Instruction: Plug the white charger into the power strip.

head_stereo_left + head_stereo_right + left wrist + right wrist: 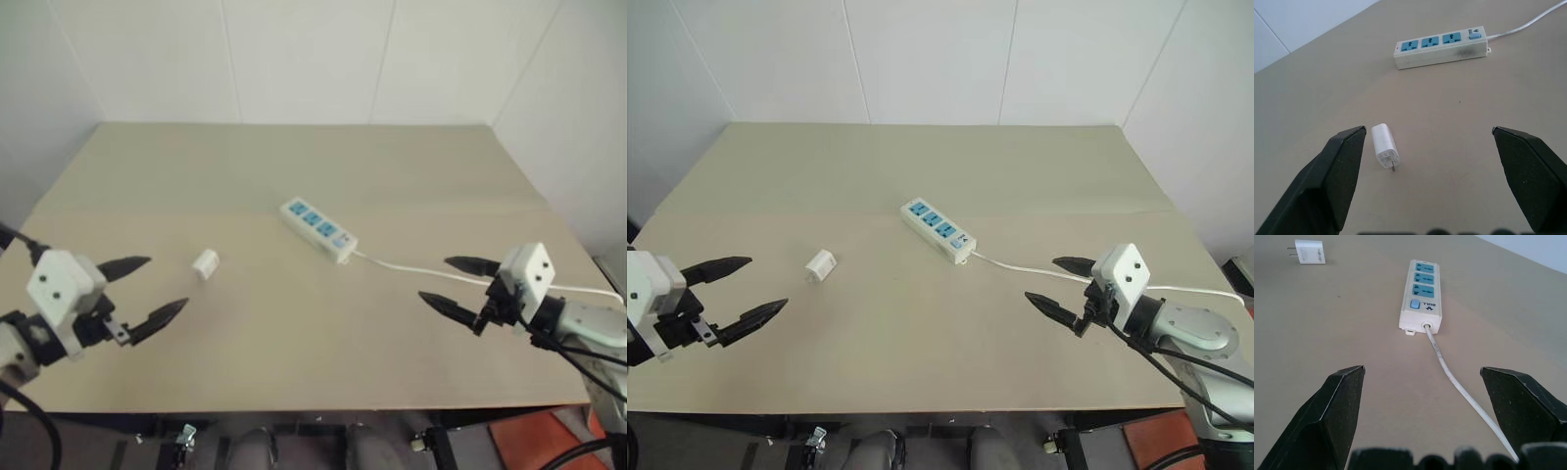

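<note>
Currently both grippers hover above the table [294,362] with nothing in them. Left gripper [143,291]: jaws spread wide, empty, aimed toward the middle of the table. Charger [206,263] lies on its side just ahead of the left jaws, off their centre line and nearer one finger [1332,171] than the other, apart from both; in the left wrist view its two metal prongs point back toward the gripper. Right gripper [1058,284]: jaws likewise wide open and empty, aimed inward. Cord [1449,374] runs along the table between the right jaws, closer to one finger, then on to the near end of the strip [318,229], which lies well ahead of them. Strip rests flat and diagonal near mid-table, three blue sockets up, switch at the cord end; all sockets unoccupied. Charger and strip are well apart, with bare tabletop between. Surface: plain beige board, matte, with a faint seam crossing it behind the strip. Room: white panelled walls [921,59] close behind the far edge and along both sides, meeting in corners.
</note>
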You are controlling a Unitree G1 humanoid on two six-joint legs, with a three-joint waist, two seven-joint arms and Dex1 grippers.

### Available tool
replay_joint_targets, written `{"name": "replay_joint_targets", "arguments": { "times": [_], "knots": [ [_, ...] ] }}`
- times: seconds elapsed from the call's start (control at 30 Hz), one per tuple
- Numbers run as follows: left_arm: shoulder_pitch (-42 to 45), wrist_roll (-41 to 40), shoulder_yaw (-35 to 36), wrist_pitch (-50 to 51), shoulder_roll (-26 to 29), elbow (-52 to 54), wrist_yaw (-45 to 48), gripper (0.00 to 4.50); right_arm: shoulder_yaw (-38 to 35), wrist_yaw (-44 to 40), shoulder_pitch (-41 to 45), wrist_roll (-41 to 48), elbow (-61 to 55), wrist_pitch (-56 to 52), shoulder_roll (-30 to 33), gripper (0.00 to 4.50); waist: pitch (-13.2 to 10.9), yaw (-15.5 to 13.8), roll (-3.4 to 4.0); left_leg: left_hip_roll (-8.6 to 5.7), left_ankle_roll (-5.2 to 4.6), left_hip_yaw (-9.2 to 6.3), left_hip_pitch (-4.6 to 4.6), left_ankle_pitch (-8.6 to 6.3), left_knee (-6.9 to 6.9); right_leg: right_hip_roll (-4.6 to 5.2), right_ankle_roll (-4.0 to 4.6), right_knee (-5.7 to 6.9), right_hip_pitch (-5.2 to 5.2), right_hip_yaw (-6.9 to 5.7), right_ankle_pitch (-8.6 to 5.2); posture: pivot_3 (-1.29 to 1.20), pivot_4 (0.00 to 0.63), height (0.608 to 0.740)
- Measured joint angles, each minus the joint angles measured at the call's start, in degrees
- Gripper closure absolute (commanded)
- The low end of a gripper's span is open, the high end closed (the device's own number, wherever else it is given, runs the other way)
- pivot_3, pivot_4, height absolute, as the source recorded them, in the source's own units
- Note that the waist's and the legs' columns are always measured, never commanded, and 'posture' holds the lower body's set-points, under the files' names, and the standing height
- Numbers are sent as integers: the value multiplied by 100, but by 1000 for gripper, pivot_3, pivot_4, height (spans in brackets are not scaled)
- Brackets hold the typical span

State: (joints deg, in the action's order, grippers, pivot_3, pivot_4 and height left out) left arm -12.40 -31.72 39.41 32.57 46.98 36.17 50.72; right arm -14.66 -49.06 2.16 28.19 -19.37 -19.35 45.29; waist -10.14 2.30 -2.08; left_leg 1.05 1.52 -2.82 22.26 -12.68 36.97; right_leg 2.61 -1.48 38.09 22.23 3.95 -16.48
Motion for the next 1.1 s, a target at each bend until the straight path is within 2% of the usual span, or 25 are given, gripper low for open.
{"name": "replay_joint_targets", "arguments": {
  "times": [0.57,0.67,0.87,1.1],
  "knots": [
    [-96,-3,0,0,-8,38,-66,0,114,51,159,-16,-18,0,-63,33,0,-2,0,0,0,0,1,0,0,0,0,-1,0,0,0,0,150,740],
    [-55,-14,-85,0,-12,49,-92,0,400,183,504,-172,165,3,-364,33,1,22,-2,2,0,1,-4,0,0,-2,4,1,-1,1,3,0,150,740],
    [263,0,-584,-30,-8,21,-178,0,1524,816,1926,-1161,1604,24,-1267,33,1,39,0,1,0,3,-5,1,-1,-6,12,4,5,4,9,0,150,740],
    [530,28,-877,-154,-2,-156,-205,0,2385,831,3147,-1964,3856,196,-2091,33,0,18,1,-2,-2,-1,16,-2,-7,1,13,-3,22,1,9,0,150,740]
  ]
}}
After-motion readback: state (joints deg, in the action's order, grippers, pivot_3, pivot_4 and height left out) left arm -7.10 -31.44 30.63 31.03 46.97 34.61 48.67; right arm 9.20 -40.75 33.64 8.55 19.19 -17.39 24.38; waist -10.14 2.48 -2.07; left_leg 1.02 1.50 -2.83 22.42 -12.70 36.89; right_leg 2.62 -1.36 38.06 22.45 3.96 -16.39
